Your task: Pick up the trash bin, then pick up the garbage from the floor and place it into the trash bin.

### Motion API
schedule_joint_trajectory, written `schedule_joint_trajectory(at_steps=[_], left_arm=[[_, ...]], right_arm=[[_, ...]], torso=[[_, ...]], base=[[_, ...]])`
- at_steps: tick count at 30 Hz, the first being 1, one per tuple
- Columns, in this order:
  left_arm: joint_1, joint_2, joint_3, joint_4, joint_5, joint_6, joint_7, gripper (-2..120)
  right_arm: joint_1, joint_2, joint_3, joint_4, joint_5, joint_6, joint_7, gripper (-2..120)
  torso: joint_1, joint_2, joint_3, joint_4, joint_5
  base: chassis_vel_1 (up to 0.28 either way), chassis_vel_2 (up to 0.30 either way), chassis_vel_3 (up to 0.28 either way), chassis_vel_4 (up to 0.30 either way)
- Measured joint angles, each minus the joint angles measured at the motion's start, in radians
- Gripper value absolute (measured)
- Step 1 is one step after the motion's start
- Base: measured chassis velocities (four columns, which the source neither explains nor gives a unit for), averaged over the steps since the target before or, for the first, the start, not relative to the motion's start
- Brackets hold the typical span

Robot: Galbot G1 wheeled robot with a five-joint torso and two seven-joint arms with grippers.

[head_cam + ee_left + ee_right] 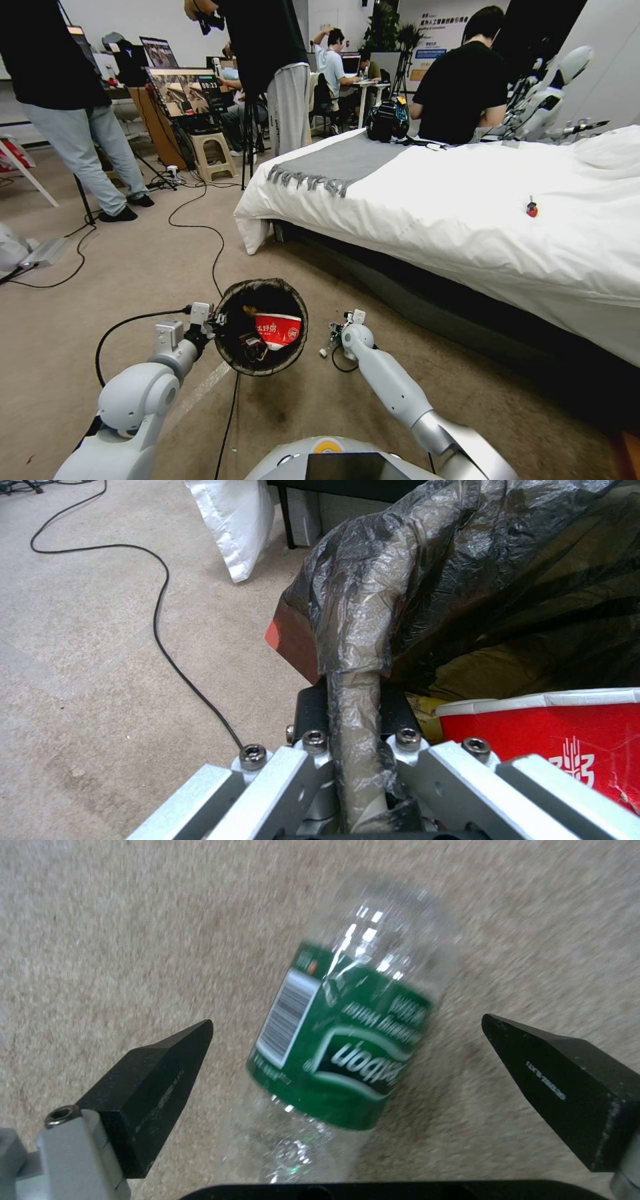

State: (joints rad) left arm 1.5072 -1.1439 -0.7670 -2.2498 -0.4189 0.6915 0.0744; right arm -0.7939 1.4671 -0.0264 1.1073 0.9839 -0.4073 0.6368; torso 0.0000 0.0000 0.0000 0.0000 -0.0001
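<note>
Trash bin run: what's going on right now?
The left tool is shut on the bag-covered rim of the trash bin, holding it up off the floor. A red-and-white paper cup is already inside. The right tool is open, pointing down with its fingers on either side of the green-labelled plastic bottle, which lies on the carpet, not yet gripped.

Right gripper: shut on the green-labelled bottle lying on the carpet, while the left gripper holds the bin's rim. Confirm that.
Not quite. The right wrist view shows the right gripper open: its two black fingers stand apart on either side of the bottle, touching nothing. The bottle does lie on the carpet, and the left gripper is clamped on the trash bin's bag-covered rim.
</note>
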Motion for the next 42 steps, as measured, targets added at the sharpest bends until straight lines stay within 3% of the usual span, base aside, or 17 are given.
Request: schedule_joint_trajectory(at_steps=[16,38,42], left_arm=[[0.0,0.002,0.005,0.005,0.004,0.0,0.0,1],[-0.006,0.004,0.005,0.019,0.004,-0.001,0.002,1],[-0.007,0.005,0.005,0.022,0.004,-0.002,0.003,1]], right_arm=[[0.026,0.056,0.004,-0.113,-0.02,0.037,-0.023,100],[0.044,0.077,0.003,-0.164,-0.022,0.064,-0.026,100],[0.048,0.08,0.003,-0.173,-0.025,0.071,-0.031,92]], torso=[[0.0,0.0,0.0,0.0,0.0],[0.0,0.0,0.0,0.0,0.0001],[0.0,0.0,0.0,0.0,0.0001]], base=[[0.0,0.0,0.0,0.0],[0.0,0.0,0.0,0.0],[0.0,0.0,0.0,0.0]])
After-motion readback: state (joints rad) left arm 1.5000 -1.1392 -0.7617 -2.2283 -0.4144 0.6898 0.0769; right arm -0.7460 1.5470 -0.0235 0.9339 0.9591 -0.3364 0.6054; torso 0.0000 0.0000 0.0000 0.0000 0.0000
